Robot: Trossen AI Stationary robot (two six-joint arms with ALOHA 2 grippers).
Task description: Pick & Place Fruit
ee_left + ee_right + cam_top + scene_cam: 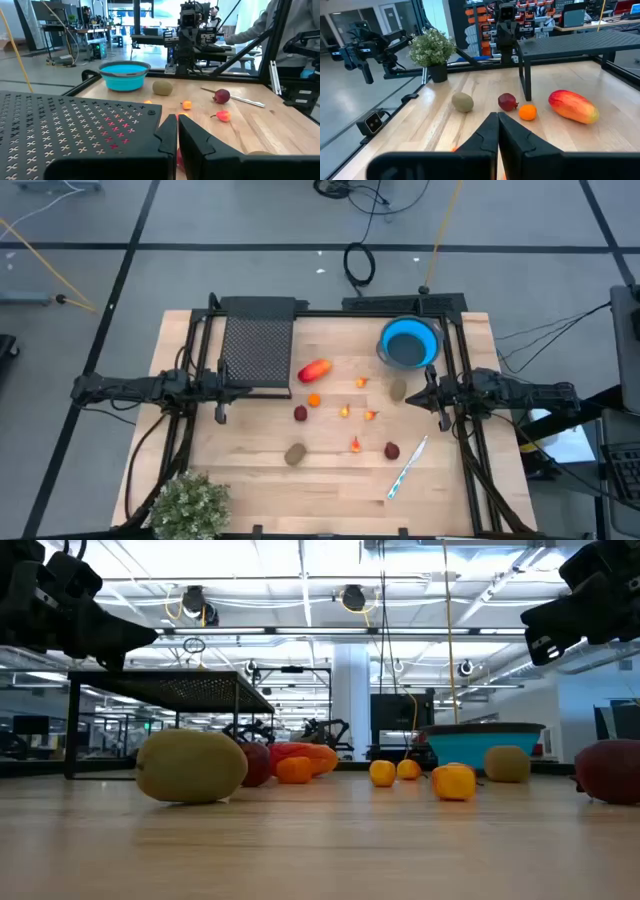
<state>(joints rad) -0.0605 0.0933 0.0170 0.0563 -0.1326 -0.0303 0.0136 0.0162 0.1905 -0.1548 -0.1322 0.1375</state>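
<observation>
The fruit lie scattered on the wooden table: a red-orange elongated piece, a small orange ball, a dark red ball, a brown-green oval, a second oval beside the blue bowl, another dark red ball and several tiny orange bits. My left gripper hovers shut at the black mesh rack's near edge. My right gripper hovers shut near the bowl. Neither touches anything.
A black mesh rack stands on legs at the table's far left. A white-and-blue knife lies near the right front, and a bushy green plant sits at the near left corner. A person stands beyond the table's right side.
</observation>
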